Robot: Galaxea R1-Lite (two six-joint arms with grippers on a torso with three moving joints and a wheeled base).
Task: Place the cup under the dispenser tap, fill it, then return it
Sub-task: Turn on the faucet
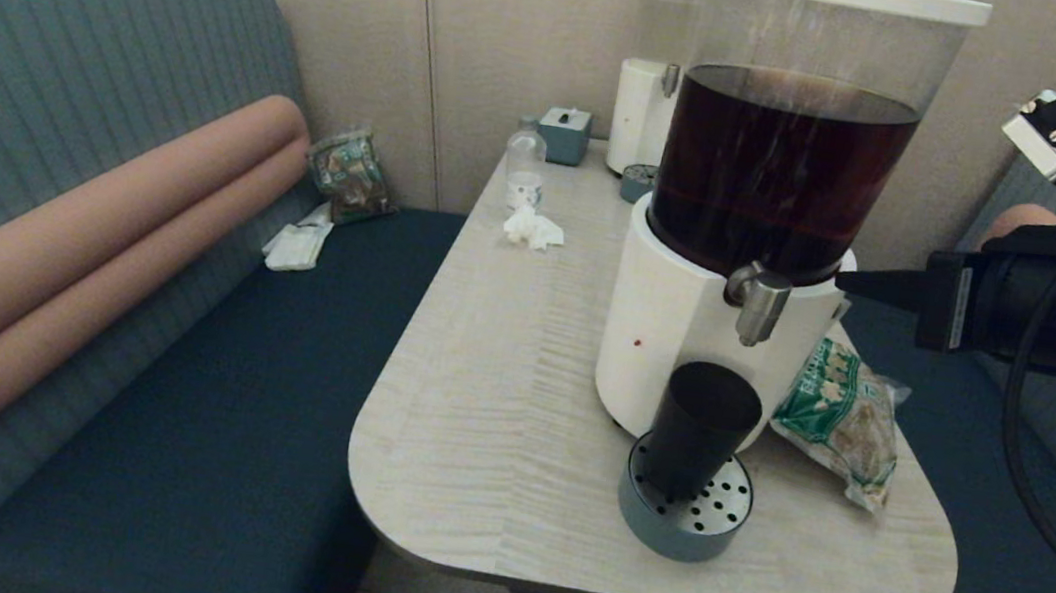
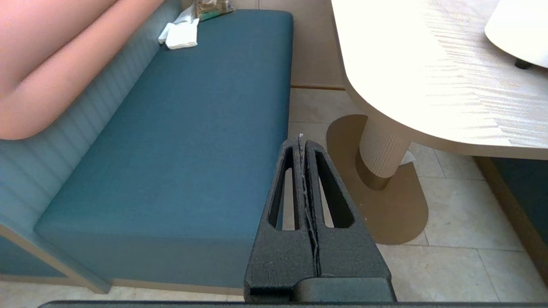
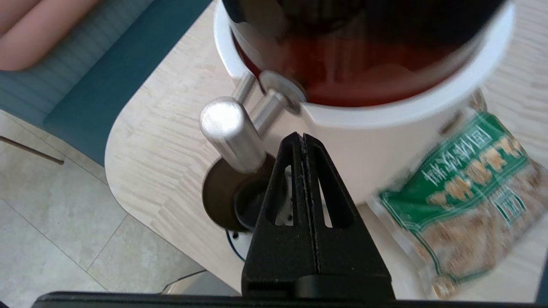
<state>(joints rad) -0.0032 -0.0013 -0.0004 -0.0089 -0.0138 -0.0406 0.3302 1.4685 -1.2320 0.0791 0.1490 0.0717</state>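
Cup stood upright on the perforated drip tray at the near edge of the bench, straight beneath the dispenser tap, rim open upward. The right end effector, fingers pressed together and holding nothing, hovered above and to the robot's right of the tap, pointing at it; the cup lay below and left of its tip. Farther off, the left end effector, likewise closed and empty, hung parked over the floor beside the booth seat.

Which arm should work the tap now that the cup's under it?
Right. The right gripper, shut, is up beside the dispenser tap, above the cup. The left gripper, shut, hangs in front of the bench and table, above their level.
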